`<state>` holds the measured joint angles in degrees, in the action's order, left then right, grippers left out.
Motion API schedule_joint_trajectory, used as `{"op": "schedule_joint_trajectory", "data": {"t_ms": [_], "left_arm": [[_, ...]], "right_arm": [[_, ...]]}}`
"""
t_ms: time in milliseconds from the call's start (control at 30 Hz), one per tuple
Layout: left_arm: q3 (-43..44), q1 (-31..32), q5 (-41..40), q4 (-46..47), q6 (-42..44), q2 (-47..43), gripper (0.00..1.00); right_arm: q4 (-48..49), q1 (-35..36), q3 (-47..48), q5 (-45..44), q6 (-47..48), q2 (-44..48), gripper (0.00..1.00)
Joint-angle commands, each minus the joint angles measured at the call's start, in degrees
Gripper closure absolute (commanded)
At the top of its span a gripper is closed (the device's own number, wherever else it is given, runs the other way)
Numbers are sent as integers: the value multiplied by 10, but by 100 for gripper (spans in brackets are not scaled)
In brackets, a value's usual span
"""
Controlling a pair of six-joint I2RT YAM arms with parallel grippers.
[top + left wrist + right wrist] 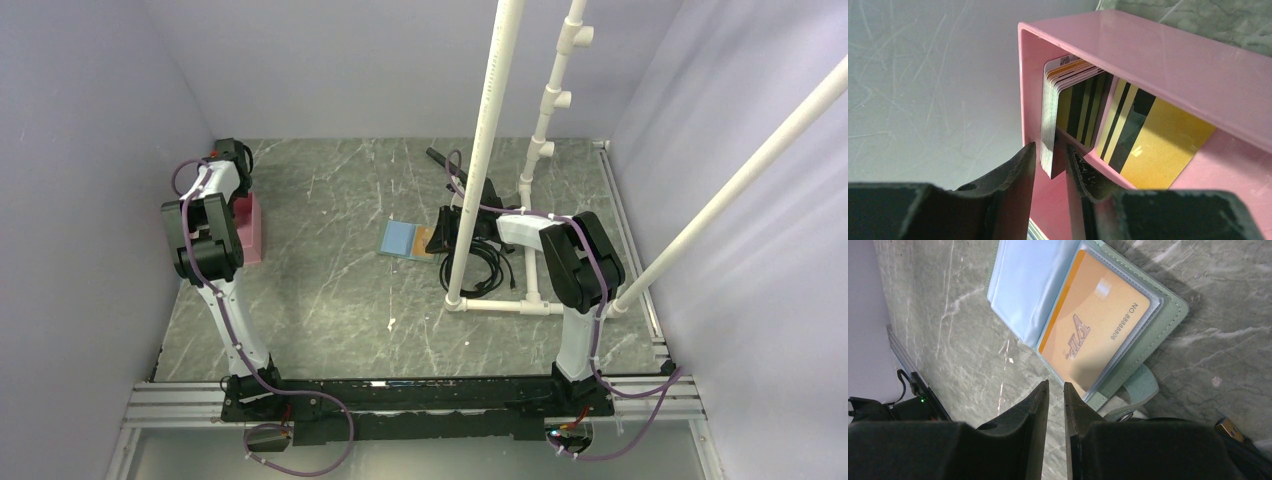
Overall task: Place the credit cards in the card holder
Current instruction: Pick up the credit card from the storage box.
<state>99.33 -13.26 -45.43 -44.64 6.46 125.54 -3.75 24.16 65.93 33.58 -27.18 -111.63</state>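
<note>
We've got a grey marbled table (330, 300) with a pink plastic tray (1158, 55) at its left side. The muted-green card holder (1168, 315) lies open mid-table, one orange-tan credit card (1098, 335) sleeved inside. The left gripper (1050, 147) straddles the tray's upright card stack (1050, 120); we can't tell if it's pinching. The right gripper (1056, 385), barely ajar and empty, sits at the holder's edge.

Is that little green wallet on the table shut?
No, the card holder lies open, with an orange VIP card showing under a clear sleeve.
</note>
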Motion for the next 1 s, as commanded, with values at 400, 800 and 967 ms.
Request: {"op": "schedule_joint_trajectory", "data": {"t_ms": [400, 800, 967], "left_arm": [[-4, 1, -23, 14, 6, 22, 66], [1, 1, -57, 29, 19, 5, 74], [3, 1, -59, 31, 22, -2, 81]], "right_arm": [[15, 5, 24, 16, 11, 7, 80], [14, 6, 24, 17, 11, 8, 80], [13, 6, 24, 17, 11, 8, 80]]}}
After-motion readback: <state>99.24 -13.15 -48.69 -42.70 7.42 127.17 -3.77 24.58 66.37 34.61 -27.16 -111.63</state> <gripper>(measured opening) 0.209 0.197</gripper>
